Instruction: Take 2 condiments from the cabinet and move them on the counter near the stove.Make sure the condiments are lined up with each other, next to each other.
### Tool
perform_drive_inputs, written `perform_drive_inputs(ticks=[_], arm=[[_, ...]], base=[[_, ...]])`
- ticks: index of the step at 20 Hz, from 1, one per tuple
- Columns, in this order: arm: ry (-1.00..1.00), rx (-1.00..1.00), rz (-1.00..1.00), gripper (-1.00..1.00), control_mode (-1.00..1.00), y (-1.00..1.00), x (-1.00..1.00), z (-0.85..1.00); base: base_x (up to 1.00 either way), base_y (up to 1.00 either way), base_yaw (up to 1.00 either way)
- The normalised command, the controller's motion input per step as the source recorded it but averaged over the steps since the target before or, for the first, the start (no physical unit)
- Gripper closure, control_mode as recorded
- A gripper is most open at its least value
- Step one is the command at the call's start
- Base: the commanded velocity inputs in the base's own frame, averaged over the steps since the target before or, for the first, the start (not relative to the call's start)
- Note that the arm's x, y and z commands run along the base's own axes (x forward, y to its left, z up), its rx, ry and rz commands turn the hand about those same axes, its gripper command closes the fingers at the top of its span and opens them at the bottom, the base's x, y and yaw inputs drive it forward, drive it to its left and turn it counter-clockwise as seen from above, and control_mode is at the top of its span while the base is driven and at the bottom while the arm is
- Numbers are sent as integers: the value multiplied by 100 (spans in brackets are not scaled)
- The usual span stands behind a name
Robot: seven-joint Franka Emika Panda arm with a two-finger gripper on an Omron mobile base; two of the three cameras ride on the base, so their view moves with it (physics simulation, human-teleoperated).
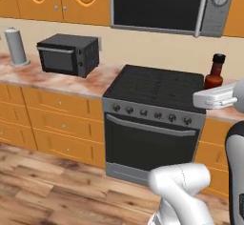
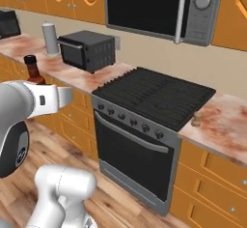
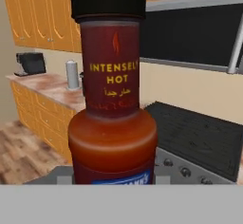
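The robot arm point(image 1: 183, 190) was white and smooth, made of thick round tubes with fat bends. One big joint point(image 2: 12, 147) near the stove point(image 2: 154, 96) was dark grey with a small round mark. The hand part point(image 1: 214, 97) was white and boxy.

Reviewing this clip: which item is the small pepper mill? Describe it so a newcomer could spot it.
Find the black stove under the steel microwave. On the mottled counter just right of the stove, close to its front corner, stands the pepper mill: tiny, tan wood, round knob top, with nothing else beside it.
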Motion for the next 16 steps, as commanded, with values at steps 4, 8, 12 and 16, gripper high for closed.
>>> perform_drive_inputs(ticks=[4,8,12,16], arm=[[0,0,0,100,100,0,0,0],[0,0,0,100,100,0,0,0],[0,0,0,100,100,0,0,0],[0,0,0,100,100,0,0,0]], base=[[29,-26,-17],[30,-33,-18],[40,-15,-23],[38,0,-25]])
